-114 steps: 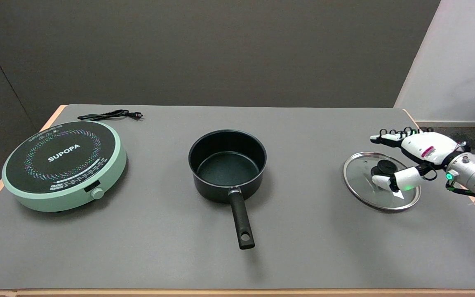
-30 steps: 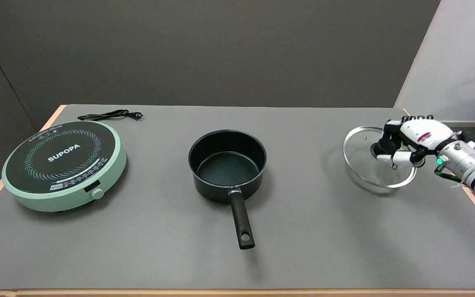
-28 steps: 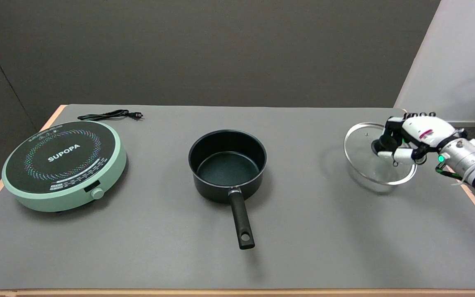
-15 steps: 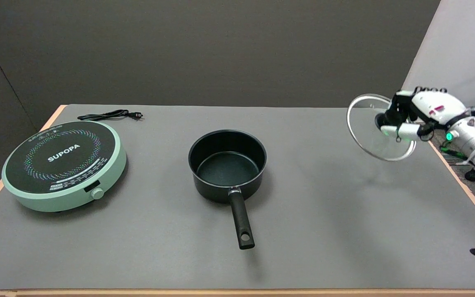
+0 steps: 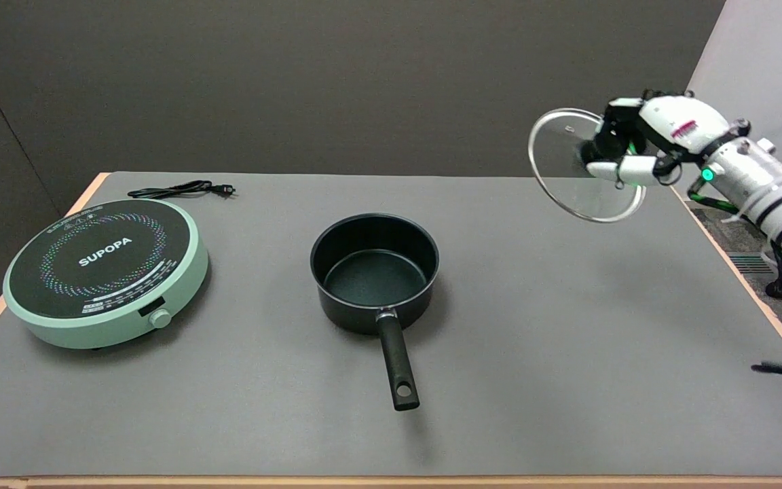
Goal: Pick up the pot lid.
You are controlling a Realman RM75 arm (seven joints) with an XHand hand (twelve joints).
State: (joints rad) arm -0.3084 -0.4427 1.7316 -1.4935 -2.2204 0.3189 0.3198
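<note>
Lid: the glass lid (image 5: 571,178) hung tilted in the air, well above the counter (image 5: 533,353) at its far right
Fingers: the right hand (image 5: 642,139) had its fingers curled tight round the lid's black knob
Doing it well: best to keep that grip firm and the lid steady
Writing: the hob (image 5: 104,270) read "SUPOPA"

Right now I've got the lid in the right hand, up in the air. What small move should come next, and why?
Probably just hold it steady and level the wrist a little. The right hand grips the pot lid by its knob, well above the table, so the pick looks done. The lid hangs tilted, its face turned toward the pot; levelling it would likely ease the load on the grip.
</note>
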